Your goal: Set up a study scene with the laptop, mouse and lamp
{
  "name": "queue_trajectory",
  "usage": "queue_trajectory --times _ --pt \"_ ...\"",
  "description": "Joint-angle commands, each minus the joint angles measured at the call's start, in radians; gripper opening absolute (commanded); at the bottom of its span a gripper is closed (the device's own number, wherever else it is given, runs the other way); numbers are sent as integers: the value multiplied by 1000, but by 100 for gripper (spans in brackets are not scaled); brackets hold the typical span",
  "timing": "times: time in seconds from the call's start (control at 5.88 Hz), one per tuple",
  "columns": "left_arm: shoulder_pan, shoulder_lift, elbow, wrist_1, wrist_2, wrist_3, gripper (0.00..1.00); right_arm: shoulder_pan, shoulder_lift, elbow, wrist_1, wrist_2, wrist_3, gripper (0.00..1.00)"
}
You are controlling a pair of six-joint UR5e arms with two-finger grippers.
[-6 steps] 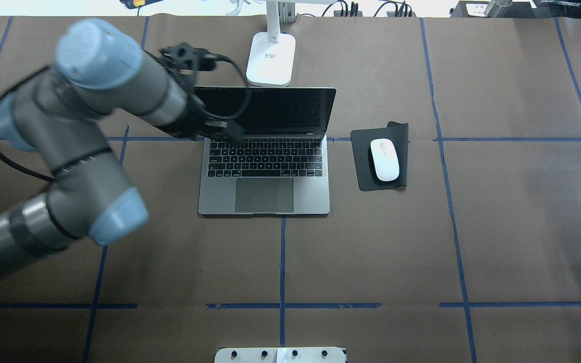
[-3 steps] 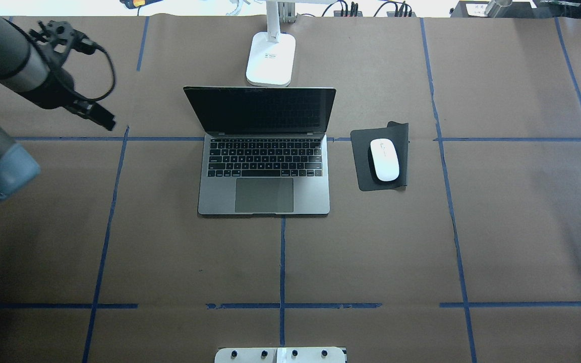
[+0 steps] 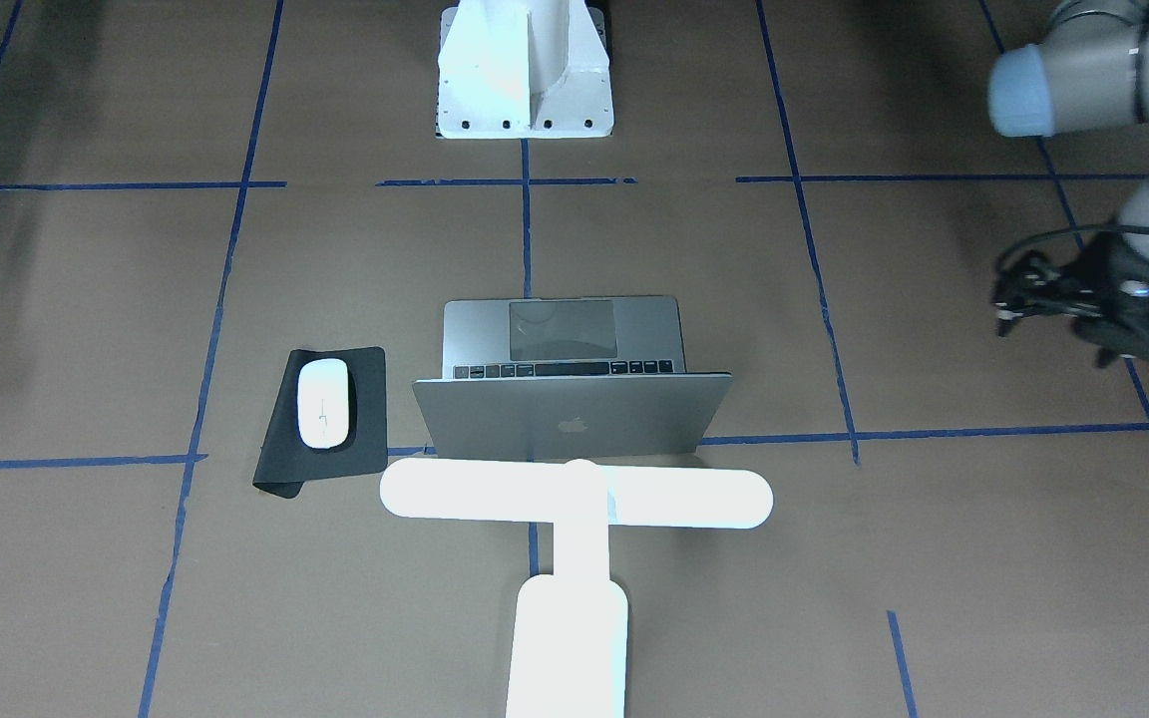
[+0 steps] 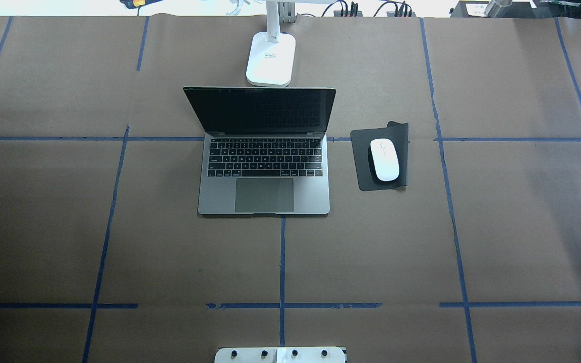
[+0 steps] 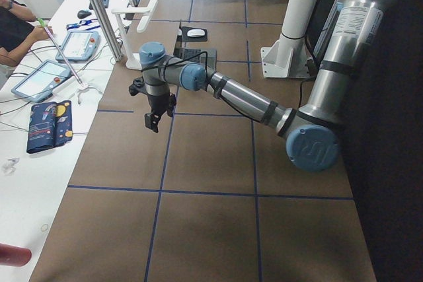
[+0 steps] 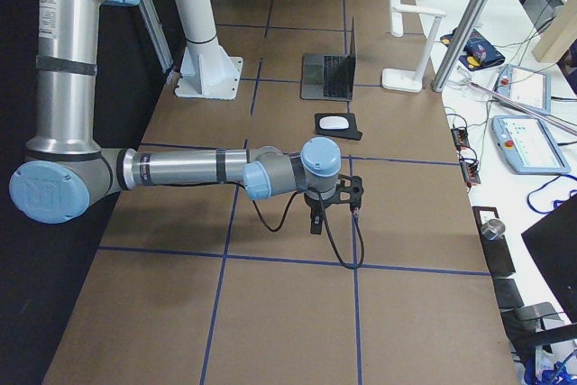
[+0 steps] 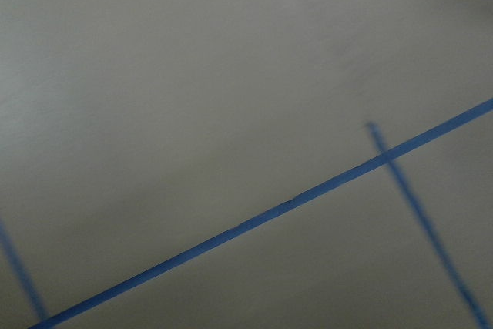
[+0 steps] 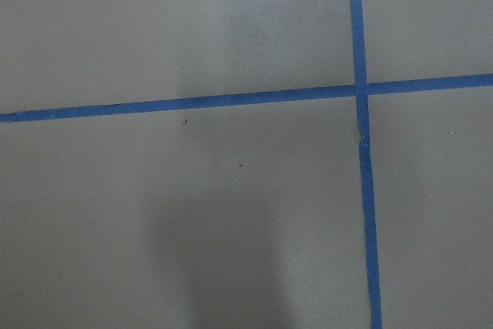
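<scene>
The laptop [image 4: 264,194] stands open at mid table, its dark screen upright and its lid logo facing the front view [image 3: 574,424]. The lamp [image 3: 574,496] glows just behind the lid, with its base [image 4: 270,60] on the table. The mouse [image 4: 384,160] lies on a black mouse pad [image 4: 361,176] to the laptop's right. My left gripper [image 5: 153,123] hangs over bare table far left of the laptop and holds nothing I can see. My right gripper [image 6: 315,223] hangs over bare table far right of the mouse. Both are wide open.
The white robot pedestal [image 3: 525,90] is bolted at the near table edge. Blue tape lines cross the brown table cover. Beyond the far edge, tablets, cables and operators' arms [image 5: 26,18] show on a white bench.
My left arm has swung away from the laptop's left screen corner, moving left and out of the overhead view. Laptop, mouse and lamp have not moved.
</scene>
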Motion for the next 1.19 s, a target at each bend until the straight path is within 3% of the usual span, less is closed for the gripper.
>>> queue_trajectory --times 0.0,0.34,1.02 --pt "-120 166 85 13 -97 64 100 77 1 -52 -79 -13 -294 100" --pt "-143 98 132 10 -103 -49 100 68 4 -46 -149 -18 -345 100" --pt "-143 209 101 -23 -132 -59 100 47 4 -31 -155 -15 -350 100"
